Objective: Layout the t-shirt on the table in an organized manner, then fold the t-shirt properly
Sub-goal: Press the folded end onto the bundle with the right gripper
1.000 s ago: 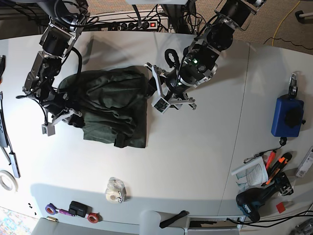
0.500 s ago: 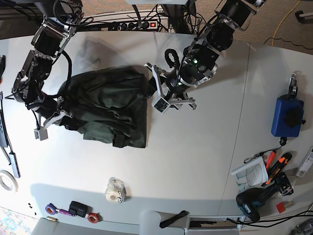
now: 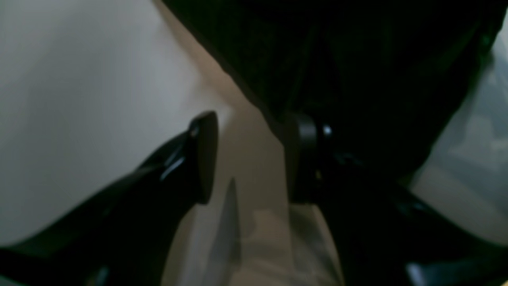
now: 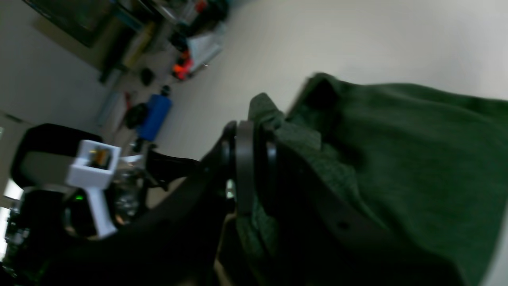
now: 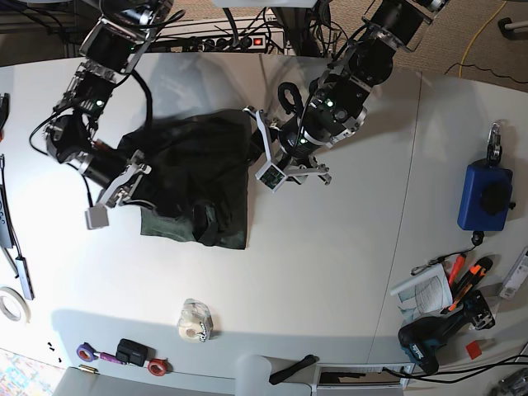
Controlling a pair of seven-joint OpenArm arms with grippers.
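The shirt (image 5: 194, 177) lies bunched on the bench (image 5: 330, 264) between both arms. The right hand (image 4: 250, 167) is clenched on its right-side edge; the left hand (image 3: 250, 159), spread wide and empty, waits beside the opposite edge.

One t-shirt (image 5: 194, 177), one table (image 5: 330, 264), two grippers: left gripper (image 5: 262, 153), right gripper (image 5: 132, 186). One blue pouch (image 5: 483, 196), one drill (image 5: 429, 334), three tape rolls (image 5: 10, 305).
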